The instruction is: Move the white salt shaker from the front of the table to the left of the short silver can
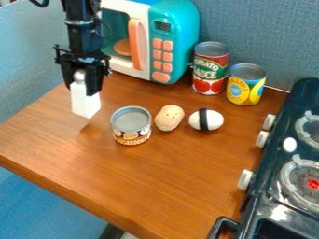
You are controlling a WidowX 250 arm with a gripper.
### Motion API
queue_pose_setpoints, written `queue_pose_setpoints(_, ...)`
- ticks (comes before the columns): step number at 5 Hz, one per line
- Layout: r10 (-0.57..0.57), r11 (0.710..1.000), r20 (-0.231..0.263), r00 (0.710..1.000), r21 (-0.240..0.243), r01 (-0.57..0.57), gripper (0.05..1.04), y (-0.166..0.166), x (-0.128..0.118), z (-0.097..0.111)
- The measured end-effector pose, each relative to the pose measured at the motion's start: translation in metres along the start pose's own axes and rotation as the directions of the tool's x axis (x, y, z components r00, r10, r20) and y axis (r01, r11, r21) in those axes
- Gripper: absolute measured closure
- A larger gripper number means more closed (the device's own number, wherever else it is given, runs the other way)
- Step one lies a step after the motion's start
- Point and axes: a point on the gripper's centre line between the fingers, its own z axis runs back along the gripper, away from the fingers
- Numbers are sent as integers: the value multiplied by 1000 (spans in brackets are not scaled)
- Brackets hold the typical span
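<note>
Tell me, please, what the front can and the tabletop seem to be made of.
The front can looks like smooth metal, judging by its grey top and shiny rim. The tabletop could be satin-finished wood or laminate, given its brown grain and soft sheen.

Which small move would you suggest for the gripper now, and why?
I would probably raise the gripper a little, straight up, before any sideways move. It holds the white bottle upright, with the bottle's base low at the table, and the mushroom can stands close beside it, so a low sideways move might knock it.
</note>
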Motion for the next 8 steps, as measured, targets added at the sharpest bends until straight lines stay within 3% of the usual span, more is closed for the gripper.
queue_pose_setpoints(2,8,1000,-5,1000,-9,-8,439,19,4,-2)
queue_pose_setpoints(3,-1,999,-28,1000,-32,0,439,20,5,-13)
queue_pose_setpoints(6,-39,998,-17,999,-58,38,396,23,4,-22)
queue_pose_setpoints(7,-45,996,-6,999,-75,45,115,19,2,-22)
queue_pose_setpoints(8,-52,995,37,998,-81,55,76,13,-5,-4)
